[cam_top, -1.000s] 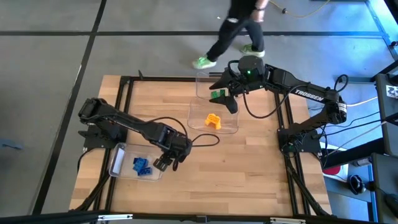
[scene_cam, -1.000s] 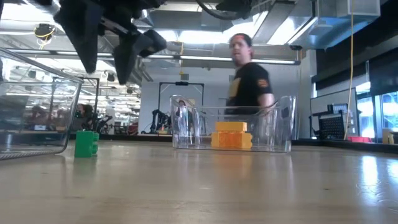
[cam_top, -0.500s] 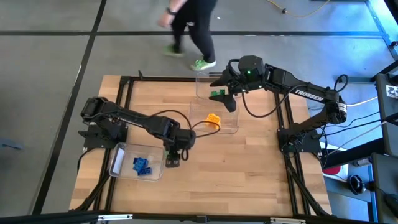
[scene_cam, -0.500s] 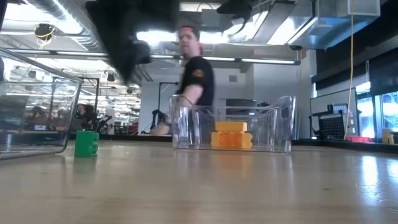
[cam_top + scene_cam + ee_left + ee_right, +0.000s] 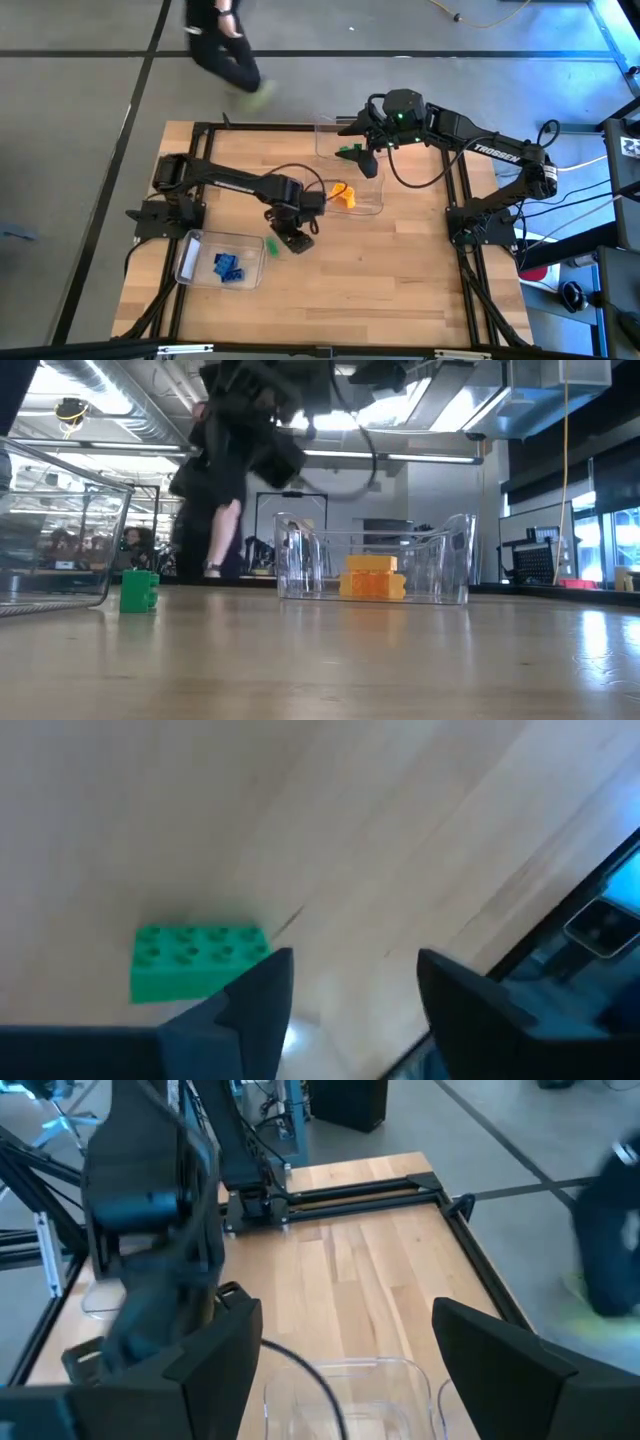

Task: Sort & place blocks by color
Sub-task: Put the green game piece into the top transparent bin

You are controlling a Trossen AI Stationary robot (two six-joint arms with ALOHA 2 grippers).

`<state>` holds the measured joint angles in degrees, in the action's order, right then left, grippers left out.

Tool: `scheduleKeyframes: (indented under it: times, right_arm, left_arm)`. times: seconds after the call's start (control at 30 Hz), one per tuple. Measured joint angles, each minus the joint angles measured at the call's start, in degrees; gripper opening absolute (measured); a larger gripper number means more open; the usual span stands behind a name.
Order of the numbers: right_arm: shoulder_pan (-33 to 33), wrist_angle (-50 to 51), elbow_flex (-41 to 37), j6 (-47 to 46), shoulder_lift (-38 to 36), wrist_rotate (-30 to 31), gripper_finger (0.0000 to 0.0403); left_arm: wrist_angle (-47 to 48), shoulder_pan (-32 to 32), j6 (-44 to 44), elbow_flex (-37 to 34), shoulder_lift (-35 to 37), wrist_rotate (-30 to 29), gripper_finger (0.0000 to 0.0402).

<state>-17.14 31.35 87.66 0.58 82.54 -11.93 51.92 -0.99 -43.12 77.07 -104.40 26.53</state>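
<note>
A green block (image 5: 271, 246) lies on its side on the wood by itself, also seen in the low view (image 5: 139, 590) and in the left wrist view (image 5: 195, 961). My left gripper (image 5: 297, 241) (image 5: 350, 992) hovers open just right of it, above the table. Blue blocks (image 5: 228, 267) sit in the near-left clear bin (image 5: 187, 262). Yellow-orange blocks (image 5: 344, 195) (image 5: 372, 577) rest in the middle bin (image 5: 372, 205). Green blocks (image 5: 350, 152) lie in the far bin (image 5: 325, 128), with my right gripper (image 5: 368, 160) (image 5: 350, 1365) open above them.
Black frame rails (image 5: 190, 160) run along the table's edges. A cable (image 5: 300, 175) loops from the left arm near the middle bin. A person (image 5: 225, 45) walks on the floor beyond the far edge. Bare wood (image 5: 400, 270) stretches across the near right.
My left gripper has swung from beside the blue bin toward the table's right and a little toward the far edge, turning as it went, which uncovers the green block on the wood. The block itself has stayed put. The person behind the table has walked leftward.
</note>
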Motion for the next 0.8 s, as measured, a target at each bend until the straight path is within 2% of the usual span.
scheduleKeyframes:
  times: [0.1,0.2,0.27,0.43,0.67,0.8]
  right_arm:
    - [0.0,-0.02,0.0,0.14,0.0,0.93,0.0296]
    - [0.0,-0.12,0.0,1.32,0.0,0.94,0.0296]
    - [0.0,-0.24,0.0,1.64,0.0,0.94,0.0296]
    - [0.0,-0.06,0.0,1.84,0.02,1.58,0.0296]
    - [0.0,0.12,0.0,2.71,0.02,1.84,0.0296]
    - [0.0,0.15,0.0,2.71,0.04,1.88,0.0296]
  left_arm:
    - [6.0,0.16,0.69,0.97,-2.26,2.73,0.0204]
    - [8.35,-0.66,2.46,0.89,-3.83,1.58,0.0204]
    - [8.4,-1.2,2.59,0.99,-5.64,1.8,0.0204]
    - [8.02,-2.42,2.0,0.95,-7.8,-2.21,0.0204]
    - [9.04,-3.95,2.14,0.94,-8.72,-2.02,0.0204]
    - [9.38,-4.76,2.75,0.96,-8.7,-5.14,0.0204]
